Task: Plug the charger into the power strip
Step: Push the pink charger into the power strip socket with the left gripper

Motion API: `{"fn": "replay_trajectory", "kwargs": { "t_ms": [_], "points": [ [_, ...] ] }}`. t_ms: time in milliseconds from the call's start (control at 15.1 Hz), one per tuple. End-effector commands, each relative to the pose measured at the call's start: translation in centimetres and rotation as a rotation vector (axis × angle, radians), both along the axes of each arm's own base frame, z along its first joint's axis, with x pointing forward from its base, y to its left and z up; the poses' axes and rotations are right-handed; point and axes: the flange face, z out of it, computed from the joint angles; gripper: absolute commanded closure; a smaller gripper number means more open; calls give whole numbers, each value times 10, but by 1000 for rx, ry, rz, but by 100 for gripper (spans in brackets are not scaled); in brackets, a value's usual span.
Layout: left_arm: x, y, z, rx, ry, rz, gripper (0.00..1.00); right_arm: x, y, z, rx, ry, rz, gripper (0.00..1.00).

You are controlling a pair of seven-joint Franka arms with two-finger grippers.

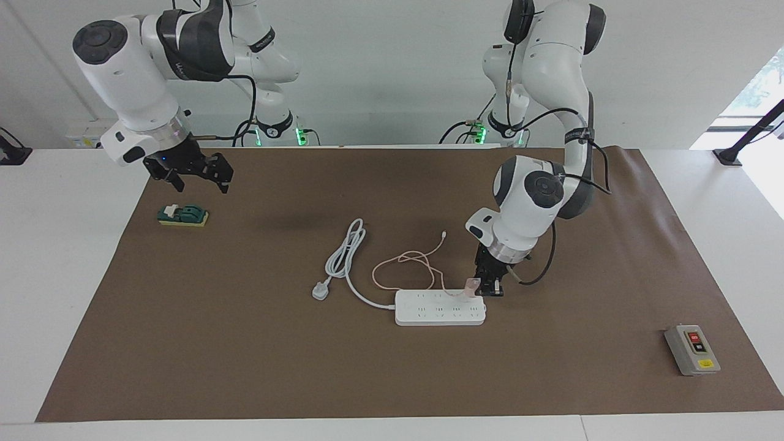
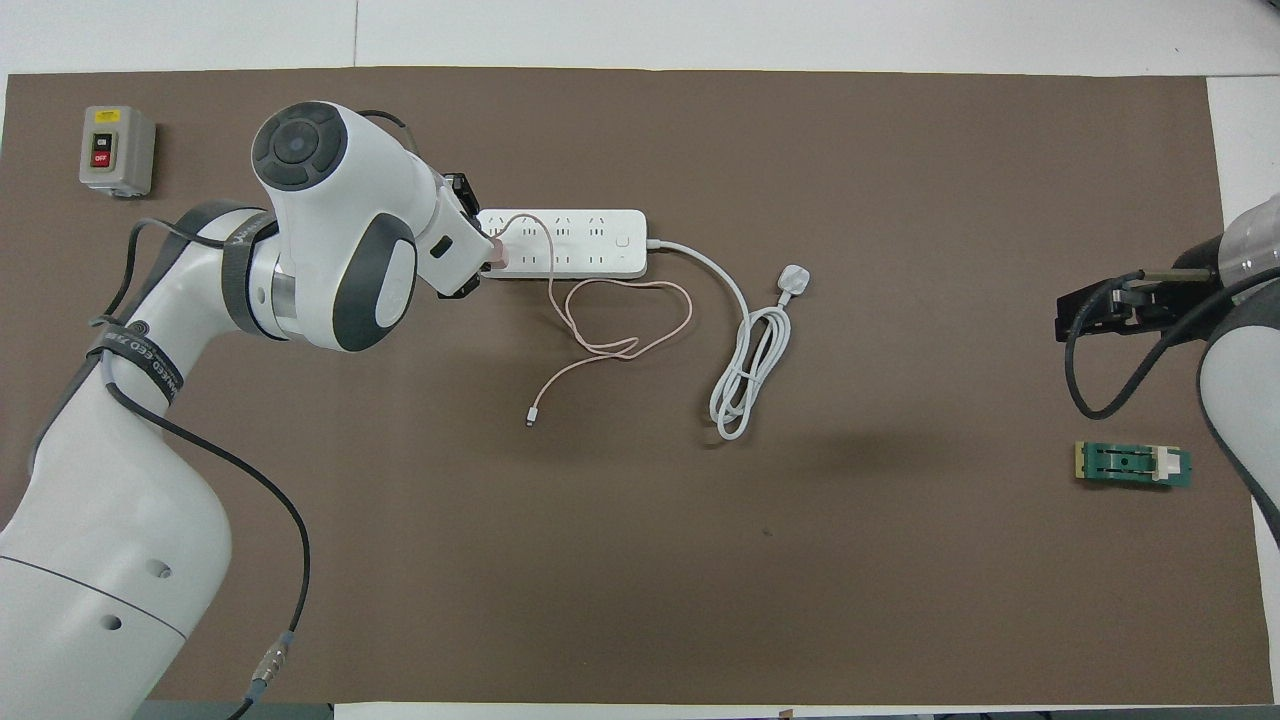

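The brown surface (image 1: 245, 343) carries the power strip (image 1: 440, 308), my landmark, near its middle. My left gripper (image 1: 488, 288) is low at the strip's end toward the left arm's side, and its fingers are shut beside the pink charger (image 1: 472, 286), which sits on the strip's sockets there. The charger's thin cable (image 1: 407, 263) loops nearer to the robots than the strip. My right gripper (image 1: 196, 174) waits well apart from the strip, fingers spread, over the surface near a green block (image 1: 182, 215).

My white bench (image 1: 61, 275) carries a wide brown mat (image 1: 245, 343). A plain white wall (image 1: 380, 73) rises past it; daylight enters a window (image 1: 756, 92).
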Motion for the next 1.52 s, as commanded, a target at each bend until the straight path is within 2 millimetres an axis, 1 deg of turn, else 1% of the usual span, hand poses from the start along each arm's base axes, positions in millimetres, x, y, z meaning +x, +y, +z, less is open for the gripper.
{"fn": "replay_trajectory", "kwargs": {
  "t_ms": [0, 198, 396, 594, 792, 858, 990, 1056, 1254, 1386, 1452],
  "points": [
    [3, 7, -9, -36, 15, 24, 100, 1, -1, 1, 3, 12, -5, 0],
    [3, 6, -12, -78, 39, 57, 100, 0, -1, 1, 1, 13, -11, 0],
    [4, 9, -12, -77, 43, 63, 100, 0, -1, 1, -4, 13, -73, 0],
    [5, 9, -16, -67, 54, 61, 100, 0, -2, 1, -6, 13, -78, 0],
    [9, 11, -14, -56, 43, 58, 100, -1, 0, 2, -6, 13, -75, 0],
    [9, 10, -13, -45, 38, 51, 100, -2, 1, 4, -7, 13, -72, 0],
    [9, 9, -14, -43, 37, 46, 100, -8, 1, 21, -8, -16, -72, 0],
    [11, 9, -17, -43, 38, 46, 100, -9, 1, 23, -9, -20, -72, 0],
    [12, 8, -16, -29, 72, 37, 100, -9, 1, 23, -9, -20, -72, 0],
    [13, 4, -21, -3, 81, 14, 100, -9, 1, 23, -9, -20, -72, 0],
    [13, 8, -28, 3, 94, 16, 100, -9, 1, 23, -9, -20, -72, 0]
  ]
}}
